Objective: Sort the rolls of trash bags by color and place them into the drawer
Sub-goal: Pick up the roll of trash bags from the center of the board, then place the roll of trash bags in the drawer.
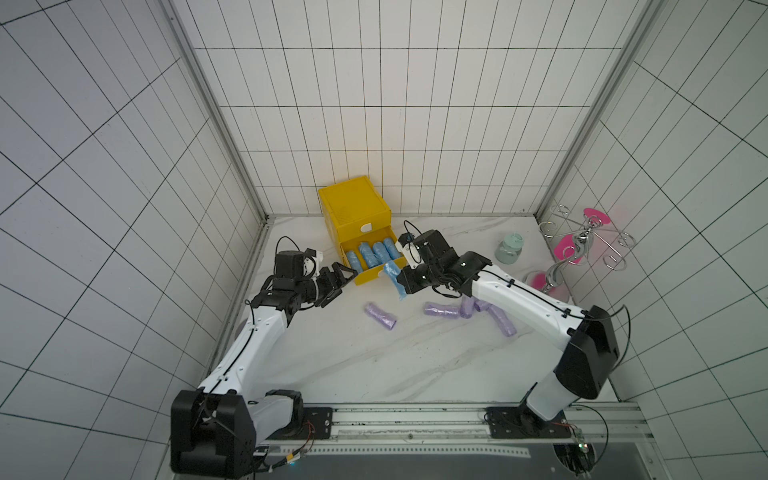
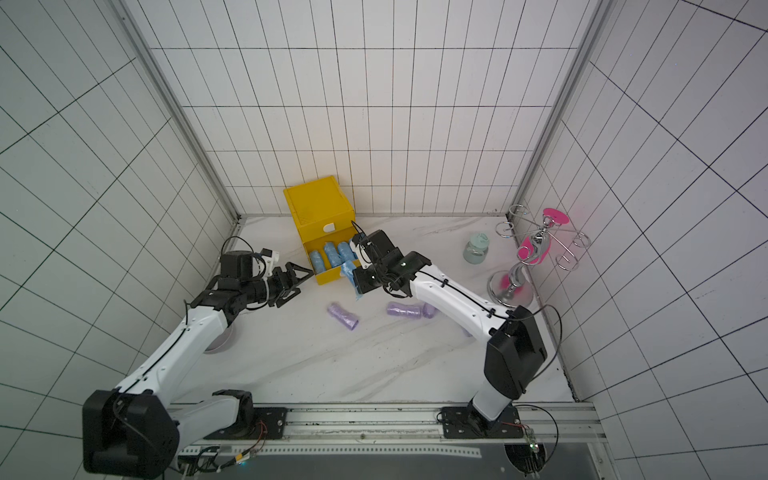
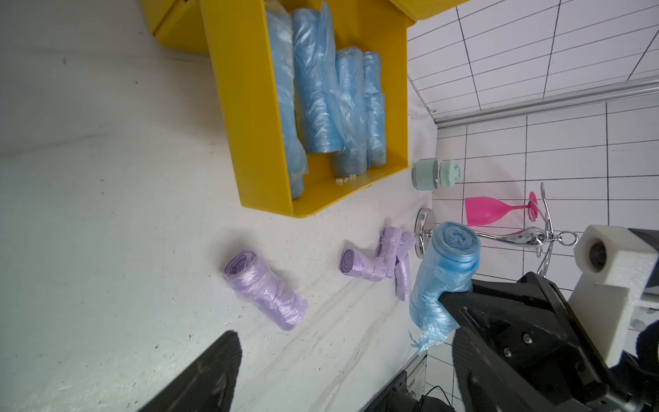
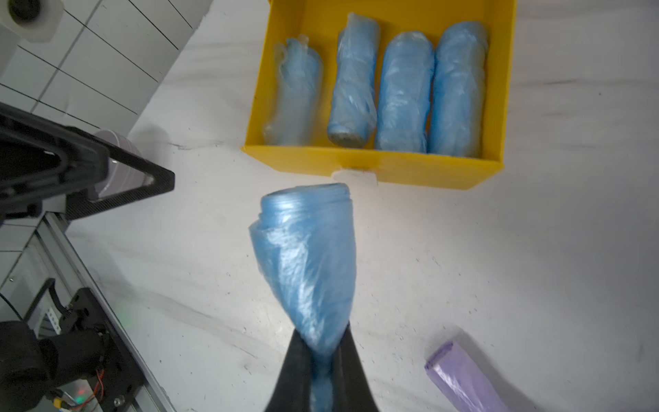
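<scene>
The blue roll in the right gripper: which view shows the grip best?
The right wrist view. There the blue roll fills the centre, and the right gripper pinches its squeezed end. In the left wrist view the roll shows its coiled end and side; in both top views it is small.

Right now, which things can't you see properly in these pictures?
- Lilac rolls: top views, right arm covers some, so no sure count.
- Blue roll: right wrist view, gripped end blurred, squeezed between right fingers.
- Upper drawer: shut, contents hidden.
- Round thing: top views, left arm covers most.
</scene>
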Controlling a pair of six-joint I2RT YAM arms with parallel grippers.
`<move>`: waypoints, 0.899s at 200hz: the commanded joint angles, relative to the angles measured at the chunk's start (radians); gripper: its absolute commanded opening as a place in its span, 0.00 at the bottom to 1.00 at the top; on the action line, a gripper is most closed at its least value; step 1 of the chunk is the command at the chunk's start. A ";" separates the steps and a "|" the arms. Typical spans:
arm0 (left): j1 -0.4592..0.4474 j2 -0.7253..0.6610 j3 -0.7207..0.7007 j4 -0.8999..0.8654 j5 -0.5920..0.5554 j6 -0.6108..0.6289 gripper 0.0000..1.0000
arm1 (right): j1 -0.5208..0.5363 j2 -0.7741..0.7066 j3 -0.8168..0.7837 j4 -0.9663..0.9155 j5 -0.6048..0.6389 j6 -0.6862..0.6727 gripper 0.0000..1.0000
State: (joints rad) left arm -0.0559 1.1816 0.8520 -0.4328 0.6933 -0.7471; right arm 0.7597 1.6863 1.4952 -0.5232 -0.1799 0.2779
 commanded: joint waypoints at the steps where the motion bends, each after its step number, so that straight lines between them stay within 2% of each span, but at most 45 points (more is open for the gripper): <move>1: 0.037 0.029 0.051 0.040 0.030 0.015 0.92 | -0.002 0.109 0.139 0.018 -0.050 0.075 0.00; 47: 0.096 0.063 0.077 0.054 0.067 0.016 0.92 | -0.002 0.358 0.440 0.023 -0.085 0.148 0.00; 85: 0.116 0.066 0.067 0.055 0.095 0.023 0.92 | -0.011 0.506 0.636 -0.019 -0.087 0.182 0.00; 162: 0.130 0.074 0.048 0.065 0.119 0.029 0.92 | -0.025 0.611 0.726 -0.061 -0.063 0.225 0.00; 180: 0.131 0.072 0.048 0.065 0.118 0.029 0.92 | -0.025 0.623 0.733 -0.061 -0.076 0.228 0.10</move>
State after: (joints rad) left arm 0.0685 1.2469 0.8993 -0.3969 0.7963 -0.7403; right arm 0.7368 2.2765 2.1723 -0.5629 -0.2531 0.4919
